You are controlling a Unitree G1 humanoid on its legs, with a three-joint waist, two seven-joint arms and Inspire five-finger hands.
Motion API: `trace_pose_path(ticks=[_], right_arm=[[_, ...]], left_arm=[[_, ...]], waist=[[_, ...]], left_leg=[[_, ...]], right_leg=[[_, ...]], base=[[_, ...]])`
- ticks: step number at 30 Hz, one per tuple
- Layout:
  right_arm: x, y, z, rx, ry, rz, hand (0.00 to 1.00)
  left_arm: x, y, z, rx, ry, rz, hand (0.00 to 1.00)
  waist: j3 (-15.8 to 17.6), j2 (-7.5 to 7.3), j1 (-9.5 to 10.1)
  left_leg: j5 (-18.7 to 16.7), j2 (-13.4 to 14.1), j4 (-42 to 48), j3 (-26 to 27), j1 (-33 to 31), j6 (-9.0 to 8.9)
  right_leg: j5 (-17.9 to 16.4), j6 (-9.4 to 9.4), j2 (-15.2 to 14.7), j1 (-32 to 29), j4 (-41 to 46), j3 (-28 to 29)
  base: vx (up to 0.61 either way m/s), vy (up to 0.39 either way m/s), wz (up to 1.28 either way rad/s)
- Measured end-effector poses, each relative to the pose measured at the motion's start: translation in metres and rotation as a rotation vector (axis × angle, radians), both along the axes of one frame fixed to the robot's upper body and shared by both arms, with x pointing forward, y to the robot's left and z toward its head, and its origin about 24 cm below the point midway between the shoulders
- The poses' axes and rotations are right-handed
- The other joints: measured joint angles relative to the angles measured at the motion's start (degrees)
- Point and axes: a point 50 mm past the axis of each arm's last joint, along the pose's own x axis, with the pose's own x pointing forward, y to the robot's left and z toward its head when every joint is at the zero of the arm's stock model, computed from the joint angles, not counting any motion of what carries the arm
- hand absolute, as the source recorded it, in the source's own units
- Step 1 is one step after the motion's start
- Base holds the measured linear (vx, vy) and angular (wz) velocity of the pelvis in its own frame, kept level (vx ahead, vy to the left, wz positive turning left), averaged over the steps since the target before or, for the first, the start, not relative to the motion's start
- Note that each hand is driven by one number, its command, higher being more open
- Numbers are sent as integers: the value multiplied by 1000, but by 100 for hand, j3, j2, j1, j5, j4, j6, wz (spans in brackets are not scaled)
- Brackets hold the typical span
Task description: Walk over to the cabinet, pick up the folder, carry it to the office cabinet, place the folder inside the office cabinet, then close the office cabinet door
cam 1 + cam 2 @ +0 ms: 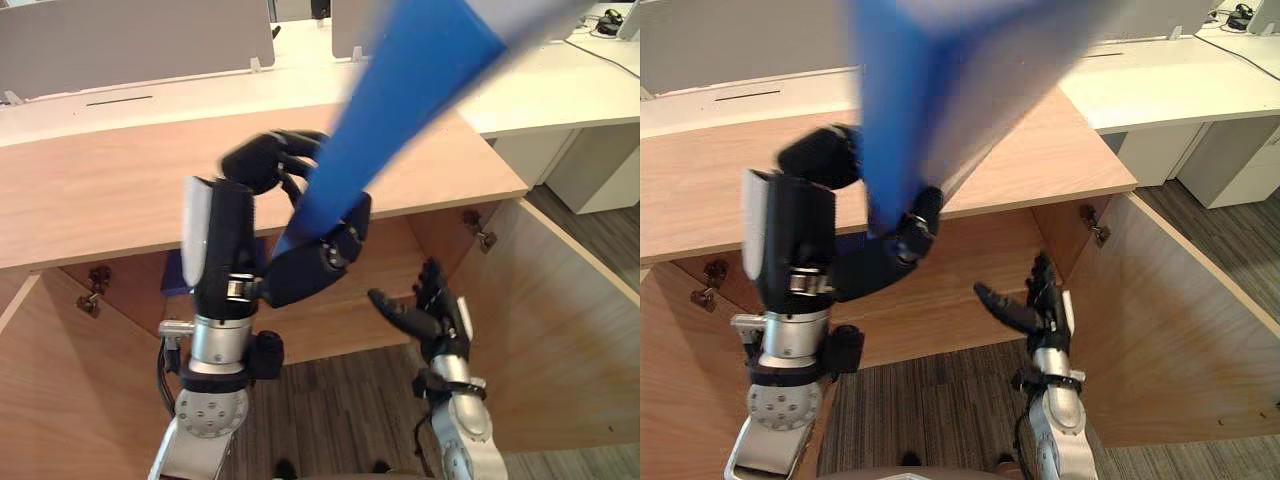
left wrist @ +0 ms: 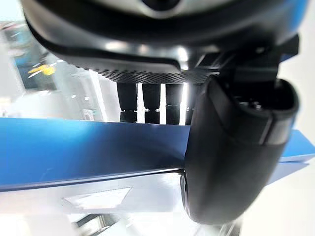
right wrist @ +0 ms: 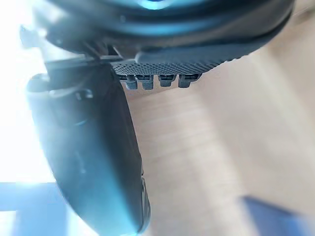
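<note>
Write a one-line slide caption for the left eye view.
Left hand holds blue folder before the open wooden cabinet; right hand open.

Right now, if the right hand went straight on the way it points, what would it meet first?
Probably the open cabinet's wooden back panel; the right hand points into it with nothing between, though depth is unclear.

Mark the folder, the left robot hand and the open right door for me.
folder [image 1: 400, 110]: left eye view, middle of its blue cover.
left robot hand [image 1: 300, 275]: left eye view, its dark palm.
right door [image 1: 560, 330]: left eye view, inner wood face.
</note>
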Motion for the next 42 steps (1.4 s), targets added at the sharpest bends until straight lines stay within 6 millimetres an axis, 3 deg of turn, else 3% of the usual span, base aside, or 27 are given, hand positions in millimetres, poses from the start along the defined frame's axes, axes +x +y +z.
trace_pose_path(ticks=[4, 9, 17, 19, 24, 31, 32, 42], right_arm=[[-4, -16, 49, 47, -236, -55, 100], [-10, -25, 82, 33, -410, -26, 100], [4, -14, 108, -190, -508, 250, 100], [10, -16, 107, -235, -489, 285, 100], [23, -30, 79, -376, -287, 412, 100], [34, -52, 59, -472, -120, 490, 100], [34, -52, 59, -473, -120, 493, 0], [40, -48, 53, -432, -89, 596, 0]], left_arm=[[-4, 18, 0, -211, 44, -114, 0], [-6, 24, -8, -293, 116, -201, 0], [0, 14, -28, -169, 254, -409, 0], [4, 15, -38, -157, 308, -420, 0], [10, 28, -65, -119, 500, -452, 0], [8, 36, -77, -34, 616, -561, 0], [8, 37, -77, -34, 616, -563, 0], [11, 47, -75, -55, 634, -587, 0]], waist=[[32, -77, 3], [31, -79, -11], [29, -77, -7], [28, -78, -1], [26, -75, 21], [21, -65, 23], [21, -66, 24], [8, -49, 49]], left_leg=[[-29, -6, 0, 69, 45, 6], [-57, -24, 0, 181, 72, 21], [-58, -25, -1, 236, 63, 24], [-57, -27, -1, 242, 62, 25], [-47, -40, -2, 227, 42, 39], [2, -80, -1, 66, -45, 90], [5, -80, -1, 57, -48, 91], [95, -87, -30, -92, -104, 101]], right_leg=[[6, 9, -5, 7, 4, 73], [24, 38, -20, -18, 2, 169], [69, 73, -20, -59, 1, 239], [82, 81, -21, -62, 2, 247], [102, 106, -34, -68, -3, 238], [114, 127, -82, -74, -10, 93], [114, 127, -82, -73, -10, 86], [115, 128, -90, -57, 1, -59]], base=[[-12, -2, -9], [-10, 9, -11], [-9, -2, -3], [0, 0, 0], [-4, -1, 1], [-13, -2, 10], [-23, -9, 15], [-34, -10, 8]])
